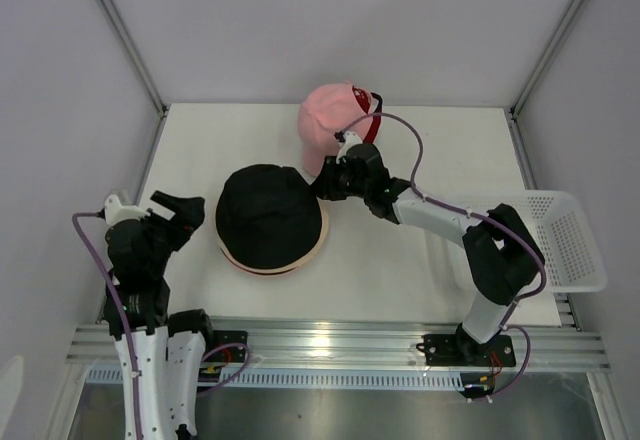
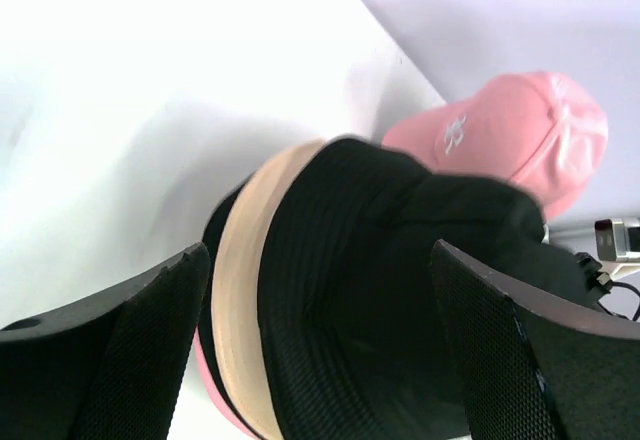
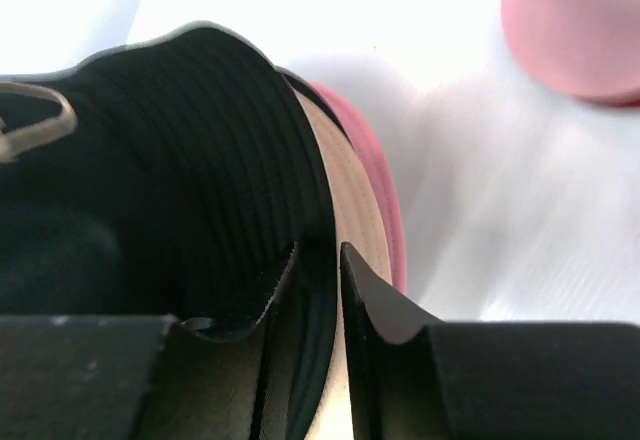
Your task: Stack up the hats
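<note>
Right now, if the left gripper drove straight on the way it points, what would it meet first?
The left gripper would likely meet the black bucket hat, dead ahead between its open jaws; depth is unclear.

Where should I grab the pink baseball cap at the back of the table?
Pinch the pink baseball cap by its domed crown from above, likely with the right gripper, which sits nearest. The crown stands up uncovered and looks soft enough to bunch.

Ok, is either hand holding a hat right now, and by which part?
The left hand is open, holding nothing. The black hat has its brim at the fingers of the right hand; whether they grip it cannot be told.
</note>
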Tool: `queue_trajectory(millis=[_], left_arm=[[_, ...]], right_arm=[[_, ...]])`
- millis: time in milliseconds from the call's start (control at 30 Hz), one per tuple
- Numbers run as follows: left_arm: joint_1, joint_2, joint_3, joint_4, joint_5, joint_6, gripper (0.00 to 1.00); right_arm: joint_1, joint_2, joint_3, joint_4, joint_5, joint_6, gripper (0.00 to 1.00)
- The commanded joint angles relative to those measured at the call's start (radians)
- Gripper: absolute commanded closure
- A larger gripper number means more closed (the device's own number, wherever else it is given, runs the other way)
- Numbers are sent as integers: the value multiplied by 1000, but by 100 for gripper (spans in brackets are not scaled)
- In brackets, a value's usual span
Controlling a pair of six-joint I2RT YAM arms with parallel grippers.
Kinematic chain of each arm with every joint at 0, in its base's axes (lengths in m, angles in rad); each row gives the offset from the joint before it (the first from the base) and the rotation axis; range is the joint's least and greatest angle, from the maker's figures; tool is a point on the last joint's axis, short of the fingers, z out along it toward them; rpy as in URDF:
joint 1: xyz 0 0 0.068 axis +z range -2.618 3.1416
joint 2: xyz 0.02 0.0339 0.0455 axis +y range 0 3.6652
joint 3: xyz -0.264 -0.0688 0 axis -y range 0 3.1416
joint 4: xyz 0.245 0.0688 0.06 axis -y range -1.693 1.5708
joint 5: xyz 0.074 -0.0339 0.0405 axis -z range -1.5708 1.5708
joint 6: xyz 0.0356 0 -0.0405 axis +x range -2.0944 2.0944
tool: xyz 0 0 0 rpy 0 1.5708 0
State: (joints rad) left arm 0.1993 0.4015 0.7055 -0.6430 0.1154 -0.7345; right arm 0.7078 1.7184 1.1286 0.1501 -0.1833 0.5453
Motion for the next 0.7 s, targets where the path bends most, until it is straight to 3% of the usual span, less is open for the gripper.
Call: queue_trajectory(millis=[0,133,267,433,667], left_arm=[[8,89,90,-14,-82,64,6],[57,197,106,66,-4,55,8],[162,304,88,149,199,29,8],[204,342,12,272,427,-2,8],[204,294,-3,204,452,69,17]], right_arm=[[-7,39,155,-89,-44,-136,74],[-22,85,221,-60,-135,-192,75],[-34,159,298,-6,-254,-193,80],[-31,257,396,-17,-358,-157,83],[12,296,444,-7,-427,-162,82]])
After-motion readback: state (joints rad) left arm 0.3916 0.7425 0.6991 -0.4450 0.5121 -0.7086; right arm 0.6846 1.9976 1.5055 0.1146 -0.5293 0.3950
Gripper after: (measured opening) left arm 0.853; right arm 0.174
